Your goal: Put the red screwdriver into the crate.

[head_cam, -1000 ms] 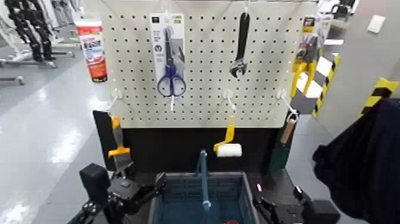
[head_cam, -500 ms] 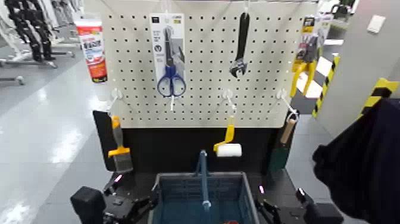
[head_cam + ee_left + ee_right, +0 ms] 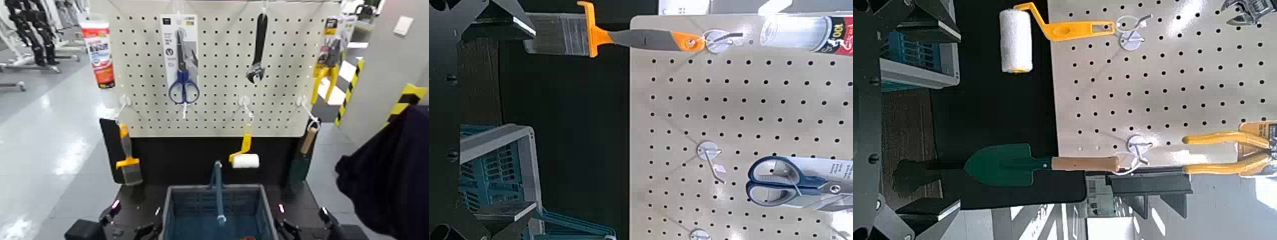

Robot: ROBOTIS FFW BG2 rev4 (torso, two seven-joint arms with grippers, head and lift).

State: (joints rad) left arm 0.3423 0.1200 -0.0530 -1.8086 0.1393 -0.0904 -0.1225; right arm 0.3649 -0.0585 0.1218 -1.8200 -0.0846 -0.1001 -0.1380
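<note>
Red screwdriver nowhere visible. Crate at lower centre, contents hidden. Left gripper and right gripper flank it; jaws' state unclear. Progress unjudgeable.

both arms sit low at the head view's bottom edge: left gripper and right gripper barely showing.

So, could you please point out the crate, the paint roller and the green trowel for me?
crate point(image 3: 171, 210): head view, on its left wall.
paint roller point(image 3: 1015, 40): right wrist view, on the white roller sleeve.
green trowel point(image 3: 1001, 164): right wrist view, on the green blade.
</note>
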